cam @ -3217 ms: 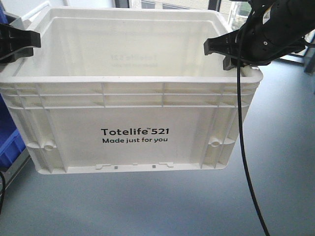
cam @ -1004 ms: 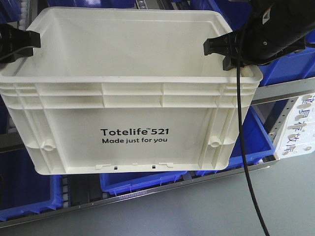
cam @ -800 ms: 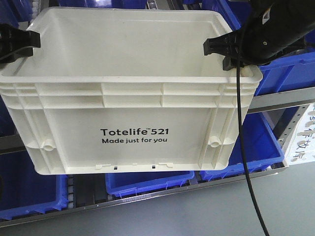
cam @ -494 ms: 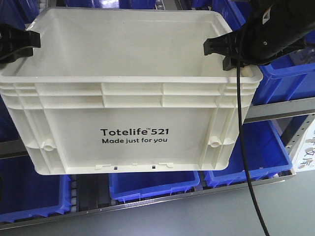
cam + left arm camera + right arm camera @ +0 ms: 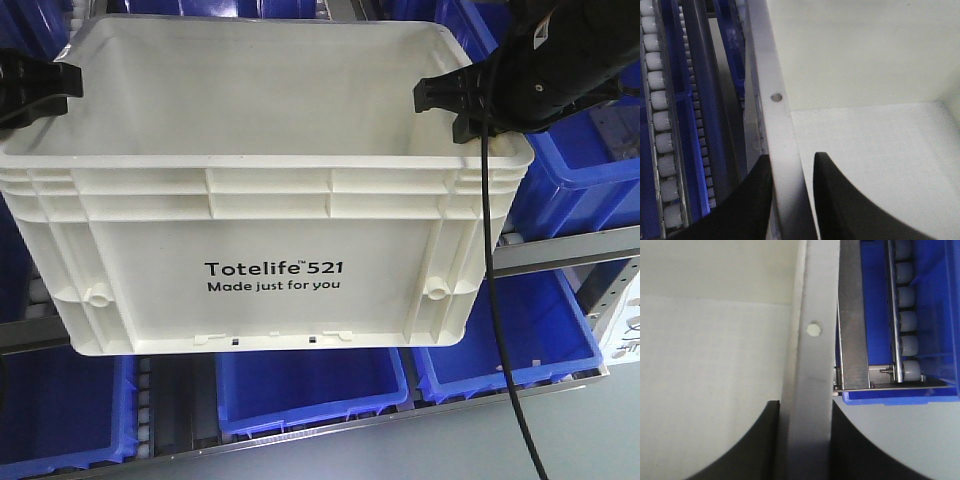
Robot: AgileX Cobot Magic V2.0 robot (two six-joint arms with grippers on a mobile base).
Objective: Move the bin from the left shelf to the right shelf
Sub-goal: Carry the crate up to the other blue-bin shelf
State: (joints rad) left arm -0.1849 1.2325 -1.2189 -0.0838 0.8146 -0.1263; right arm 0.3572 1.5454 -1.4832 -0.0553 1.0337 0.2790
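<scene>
**Grip.** I find the bin [image 5: 270,215] hanging clear of any support and carried level between both arms, printed face toward the front camera. The left gripper [image 5: 792,172] is clamped across the bin's left rim, one finger inside the wall and one outside. The right gripper [image 5: 805,412] pinches the right rim the same way. Neither wrist view shows a gap between finger and plastic.

**Change noted.** About three seconds ago, only grey floor and a window lay behind the bin. A roller shelf [image 5: 565,250] now fills that space, with blue bins [image 5: 310,385] under the bin and more off its upper right corner. Over the last second the shelf rail has sunk steadily lower beside the bin's right wall, and the blue bins have drifted rightward. The bin and both grippers have kept the same place in the front view throughout, so I judge that the hold has not slipped and the base alone is moving.

**Meaning for the task.** The carrying leg looks nearly finished. I take this rack for the right shelf, though nothing visible confirms it. The set-down is not yet done.

**Risks.**
- Every bay I can see under the bin holds a blue bin, so a free bay must be found.
- A black cable [image 5: 495,300] hangs across the bin's right front corner and could snag on the rail.
</scene>
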